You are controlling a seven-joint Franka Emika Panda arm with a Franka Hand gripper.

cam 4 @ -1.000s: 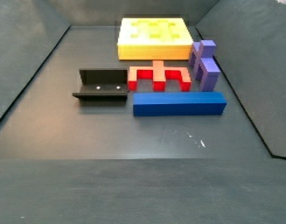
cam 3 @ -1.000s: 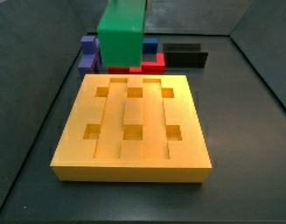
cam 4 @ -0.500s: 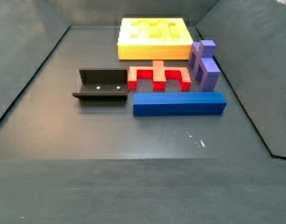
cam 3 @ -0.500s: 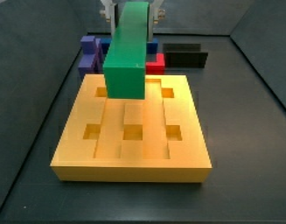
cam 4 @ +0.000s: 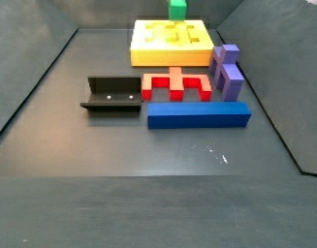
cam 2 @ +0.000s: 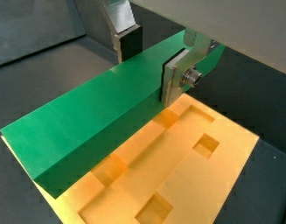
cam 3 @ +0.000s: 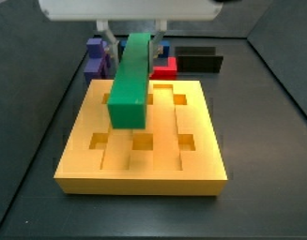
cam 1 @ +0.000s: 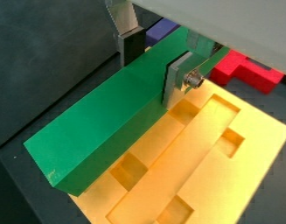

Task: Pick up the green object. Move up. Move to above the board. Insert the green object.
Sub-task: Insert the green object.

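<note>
My gripper (cam 1: pixel 151 63) is shut on the green object (cam 1: pixel 110 118), a long plain green bar, with one silver finger on each long side. It shows the same way in a wrist view (cam 2: pixel 98 114). In a side view my gripper (cam 3: pixel 134 37) holds the green bar (cam 3: pixel 130 80) tilted over the left part of the yellow-orange board (cam 3: pixel 141 141), with its near end low over the board. The board lies under the bar in both wrist views (cam 1: pixel 215 166) (cam 2: pixel 186 166). In a side view only the bar's end (cam 4: pixel 177 9) shows above the board (cam 4: pixel 170 41).
A red notched block (cam 4: pixel 177 85), a blue block (cam 4: pixel 200 116), purple blocks (cam 4: pixel 227 70) and the dark fixture (cam 4: pixel 112 95) stand on the floor beside the board. The red block (cam 1: pixel 250 72) also shows in a wrist view. Tray walls rise all around.
My gripper has come almost straight down with the green bar, which now lies lower and flatter over the board. Its end has come into sight above the board's far edge.
</note>
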